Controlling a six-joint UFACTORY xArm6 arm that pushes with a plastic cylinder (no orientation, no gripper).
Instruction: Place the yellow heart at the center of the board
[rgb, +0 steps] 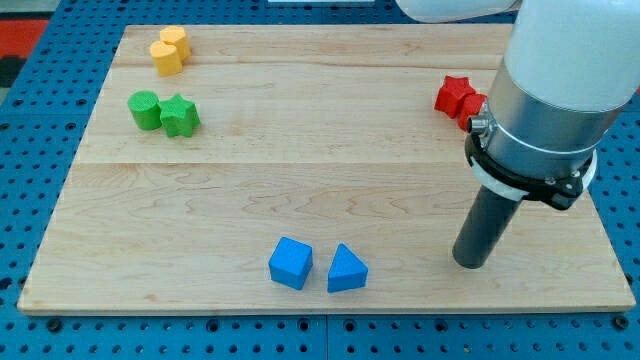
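Two yellow blocks sit touching at the board's top left: one (175, 41) nearer the view's top and one (165, 57) just below it; I cannot tell which is the heart. My tip (470, 264) rests on the board at the view's lower right, far from the yellow blocks and to the right of the blue blocks.
A green round block (144, 109) and a green star-like block (180, 116) touch at the left. A blue cube-like block (291, 263) and a blue triangular block (346, 269) sit near the bottom edge. Red blocks (455, 97) lie at the right, partly behind the arm.
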